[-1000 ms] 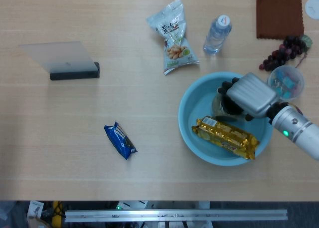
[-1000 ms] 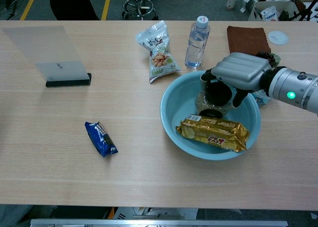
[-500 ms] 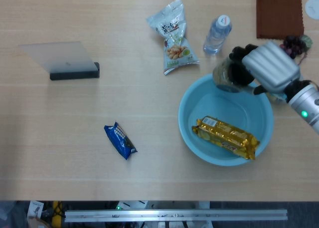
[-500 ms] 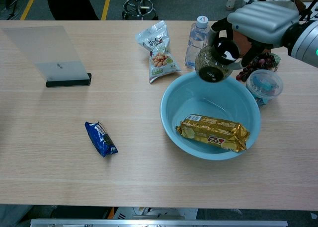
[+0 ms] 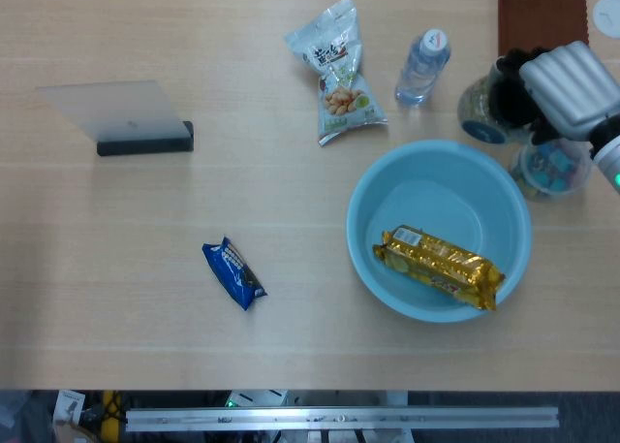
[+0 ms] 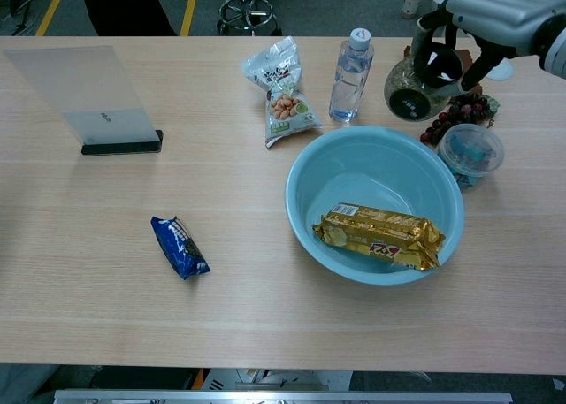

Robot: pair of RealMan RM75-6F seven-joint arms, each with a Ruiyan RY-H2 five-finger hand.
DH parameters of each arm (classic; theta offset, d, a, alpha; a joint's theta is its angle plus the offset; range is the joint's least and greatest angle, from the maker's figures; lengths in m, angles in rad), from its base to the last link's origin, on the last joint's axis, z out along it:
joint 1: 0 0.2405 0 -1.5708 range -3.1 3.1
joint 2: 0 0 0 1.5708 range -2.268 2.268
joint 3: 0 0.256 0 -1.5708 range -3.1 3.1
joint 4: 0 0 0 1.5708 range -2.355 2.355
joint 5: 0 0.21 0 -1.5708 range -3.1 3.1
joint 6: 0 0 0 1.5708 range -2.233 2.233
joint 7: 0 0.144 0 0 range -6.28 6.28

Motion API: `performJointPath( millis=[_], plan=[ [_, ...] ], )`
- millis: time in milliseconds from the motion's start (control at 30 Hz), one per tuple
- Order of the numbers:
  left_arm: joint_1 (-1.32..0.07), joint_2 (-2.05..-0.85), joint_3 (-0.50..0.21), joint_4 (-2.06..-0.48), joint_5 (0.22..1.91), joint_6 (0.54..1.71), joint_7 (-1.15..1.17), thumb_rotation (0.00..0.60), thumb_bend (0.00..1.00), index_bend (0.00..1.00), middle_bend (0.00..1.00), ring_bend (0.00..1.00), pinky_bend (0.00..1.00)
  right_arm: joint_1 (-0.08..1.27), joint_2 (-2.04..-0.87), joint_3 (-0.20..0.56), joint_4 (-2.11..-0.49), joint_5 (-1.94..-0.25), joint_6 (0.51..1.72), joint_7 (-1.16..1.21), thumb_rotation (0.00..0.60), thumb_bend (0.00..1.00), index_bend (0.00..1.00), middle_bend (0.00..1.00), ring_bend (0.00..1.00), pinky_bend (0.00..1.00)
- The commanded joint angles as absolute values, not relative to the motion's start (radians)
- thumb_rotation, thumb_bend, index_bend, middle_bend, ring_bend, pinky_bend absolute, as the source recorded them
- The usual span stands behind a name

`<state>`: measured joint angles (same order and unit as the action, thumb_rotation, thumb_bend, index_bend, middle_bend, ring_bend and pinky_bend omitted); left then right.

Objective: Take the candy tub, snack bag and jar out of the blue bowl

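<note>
Jar lifted clear of the blue bowl, carried far-right.

Head view: my right hand point(image 5: 567, 92) grips the jar point(image 5: 481, 111), now beyond the blue bowl point(image 5: 373, 196) rim, where it sat inside a second ago; the gold snack bag point(image 5: 441, 266) stays in the bowl, the candy tub point(image 5: 555, 164) stands right of it.
Chest view: jar point(image 6: 413, 89) hangs above the grapes point(image 6: 453, 120); open table lies left. No print is legible.
</note>
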<state>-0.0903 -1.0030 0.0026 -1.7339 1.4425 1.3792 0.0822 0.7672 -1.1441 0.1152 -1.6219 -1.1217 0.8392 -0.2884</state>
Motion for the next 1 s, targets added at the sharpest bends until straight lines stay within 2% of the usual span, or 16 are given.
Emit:
performJointPath(
  millis=[33, 367, 767, 1000],
  plan=[
    [-0.091, -1.003, 0.005, -1.737, 1.444, 1.378, 0.086, 0.600, 0.29, 0.23, 0.22, 0.18, 0.25, 0.779, -1.174, 0.116, -1.578, -1.102, 0.817, -0.289, 0.600, 0.36, 0.55, 0.46, 0.48, 0.71],
    [-0.093, -1.001, 0.005, -1.739, 1.440, 1.374, 0.087, 0.600, 0.29, 0.23, 0.22, 0.18, 0.25, 0.800, -1.238, 0.096, -1.527, -1.108, 0.776, -0.308, 0.600, 0.35, 0.55, 0.46, 0.48, 0.71],
    [-0.088, -1.004, 0.007, -1.719, 1.440, 1.377, 0.062, 0.600, 0.29, 0.23, 0.22, 0.18, 0.25, 0.809, -1.274, 0.078, -1.547, -1.128, 0.778, -0.341, 0.600, 0.35, 0.55, 0.46, 0.48, 0.71],
    [-0.083, -1.002, 0.010, -1.717, 1.447, 1.385, 0.052, 0.600, 0.29, 0.23, 0.22, 0.18, 0.25, 0.826, -1.316, 0.066, -1.519, -1.074, 0.757, -0.398, 0.600, 0.35, 0.55, 0.46, 0.48, 0.71]
  ],
)
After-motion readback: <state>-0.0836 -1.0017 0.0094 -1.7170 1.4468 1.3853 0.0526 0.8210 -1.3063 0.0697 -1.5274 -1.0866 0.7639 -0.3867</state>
